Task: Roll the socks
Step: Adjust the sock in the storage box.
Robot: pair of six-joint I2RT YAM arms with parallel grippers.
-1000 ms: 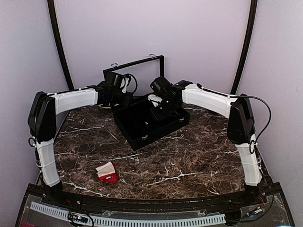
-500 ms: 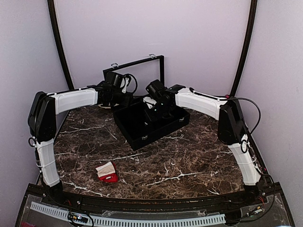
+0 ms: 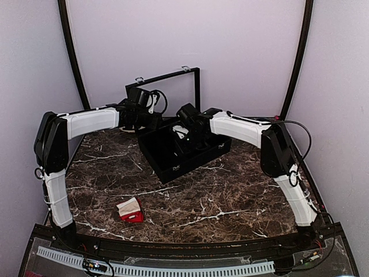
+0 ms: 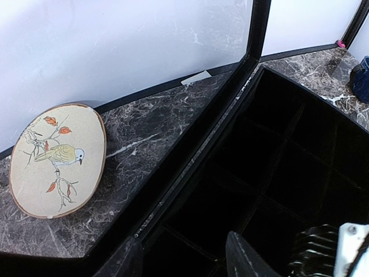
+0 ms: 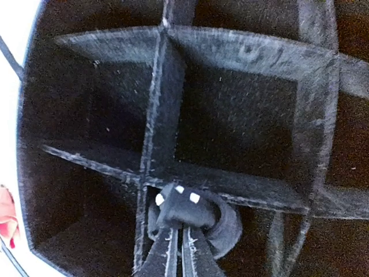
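Right hand (image 5: 178,232) farther left in black case (image 3: 173,167); dark bundle (image 5: 185,209) indistinct

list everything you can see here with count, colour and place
red sock: one, red with cream cuff, table's near left
case: one, black, open, divided, far centre
bundle: one, dark with white spots, in a case compartment
plate: one, cream oval with painted bird, behind the case
blue item: one, partly seen, beyond the case
table: one, dark marble
left gripper: open, above the case's edge
right gripper: shut on the bundle, inside the case
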